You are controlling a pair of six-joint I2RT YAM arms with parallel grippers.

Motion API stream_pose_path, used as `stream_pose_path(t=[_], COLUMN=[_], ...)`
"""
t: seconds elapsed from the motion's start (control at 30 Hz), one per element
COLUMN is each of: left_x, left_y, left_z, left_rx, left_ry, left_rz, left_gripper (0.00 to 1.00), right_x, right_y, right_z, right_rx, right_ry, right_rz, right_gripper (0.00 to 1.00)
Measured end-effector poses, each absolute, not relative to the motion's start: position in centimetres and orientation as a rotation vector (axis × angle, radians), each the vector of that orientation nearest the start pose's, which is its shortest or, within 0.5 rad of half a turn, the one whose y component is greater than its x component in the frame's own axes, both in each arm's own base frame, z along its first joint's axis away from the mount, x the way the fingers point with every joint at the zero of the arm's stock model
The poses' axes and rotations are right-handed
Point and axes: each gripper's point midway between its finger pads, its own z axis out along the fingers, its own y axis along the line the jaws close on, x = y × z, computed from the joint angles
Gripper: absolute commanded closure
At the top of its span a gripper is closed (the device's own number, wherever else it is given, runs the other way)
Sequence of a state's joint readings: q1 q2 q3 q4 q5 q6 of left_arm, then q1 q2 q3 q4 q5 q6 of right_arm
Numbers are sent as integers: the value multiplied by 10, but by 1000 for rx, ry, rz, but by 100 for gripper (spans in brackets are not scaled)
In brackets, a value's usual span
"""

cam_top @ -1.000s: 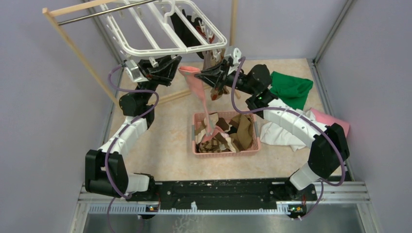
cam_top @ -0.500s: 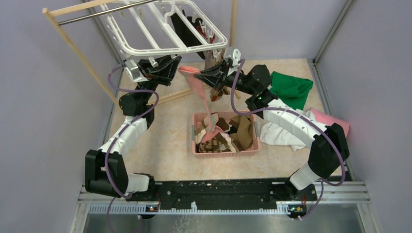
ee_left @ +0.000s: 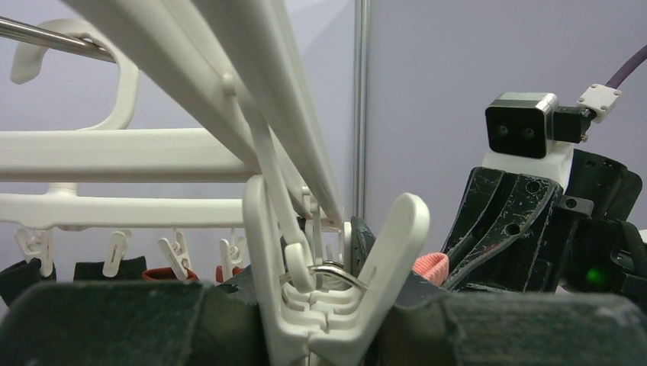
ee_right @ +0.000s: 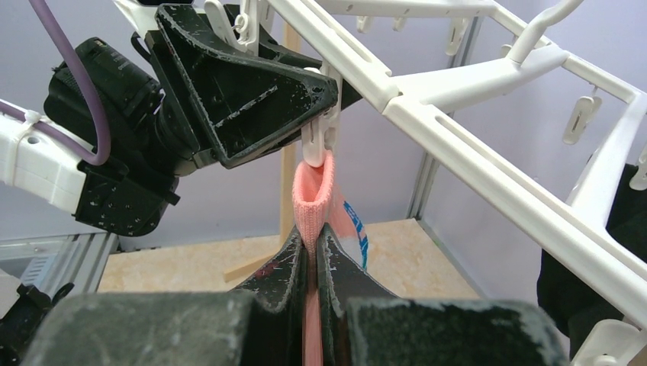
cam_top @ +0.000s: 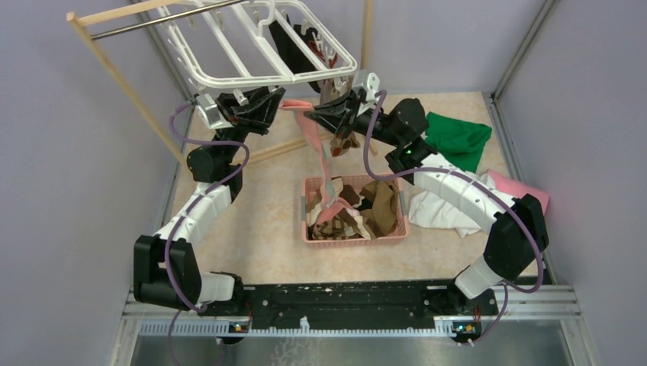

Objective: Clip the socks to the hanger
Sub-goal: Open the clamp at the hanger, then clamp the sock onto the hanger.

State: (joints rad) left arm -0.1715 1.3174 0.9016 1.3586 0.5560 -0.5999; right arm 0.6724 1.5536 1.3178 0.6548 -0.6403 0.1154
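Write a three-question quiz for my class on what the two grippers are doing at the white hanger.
1. True or false: the right gripper is shut on the pink sock.
2. What does the left gripper squeeze? A) a hanger clip B) the pink sock C) nothing
3. Fill in: the loose socks lie in a pink ____.
Key: 1 true; 2 A; 3 basket.

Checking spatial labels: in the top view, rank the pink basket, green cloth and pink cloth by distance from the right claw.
From the right claw:
1. Pink basket, mid-table.
2. Green cloth, back right.
3. Pink cloth, far right.
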Motion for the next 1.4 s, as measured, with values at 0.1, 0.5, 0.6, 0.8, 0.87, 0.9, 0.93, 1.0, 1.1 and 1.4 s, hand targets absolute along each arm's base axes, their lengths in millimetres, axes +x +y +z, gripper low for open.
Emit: stream_pose_path(t=[0.1, 0.5, 0.6, 0.8, 0.87, 0.9, 0.93, 1.0, 1.1, 1.4], left_x=[329, 330, 330, 330, 330, 330, 330, 329, 329, 329], left_y=[-171, -171, -171, -171, -171, -170, -170, -170, -169, -168], left_z=[475, 476, 476, 476, 476, 476, 476, 477, 478, 480], left_rx=[409, 406, 405, 404, 403, 401, 400, 396, 389, 374], left_ry=[737, 737, 737, 736, 736, 736, 735, 733, 729, 723], left_rz=[-901, -900, -900, -901, -901, -902, -903, -905, -905, -918], left_gripper=[83, 83, 83, 83, 83, 83, 83, 83, 83, 83], right_x=[304, 290, 289, 290, 289, 288, 287, 284, 280, 285], right_y=[384, 394, 394, 394, 395, 396, 398, 400, 405, 408], right_z=[427, 427, 427, 430, 431, 432, 433, 436, 439, 441], right_rx=[-895, -931, -930, -919, -917, -916, -915, -914, -918, -882], right_ry=[953, 930, 929, 924, 923, 920, 917, 909, 901, 912], right_rz=[1050, 1077, 1078, 1072, 1074, 1075, 1076, 1078, 1080, 1062], right_gripper=[100, 100, 100, 100, 100, 100, 100, 100, 100, 100])
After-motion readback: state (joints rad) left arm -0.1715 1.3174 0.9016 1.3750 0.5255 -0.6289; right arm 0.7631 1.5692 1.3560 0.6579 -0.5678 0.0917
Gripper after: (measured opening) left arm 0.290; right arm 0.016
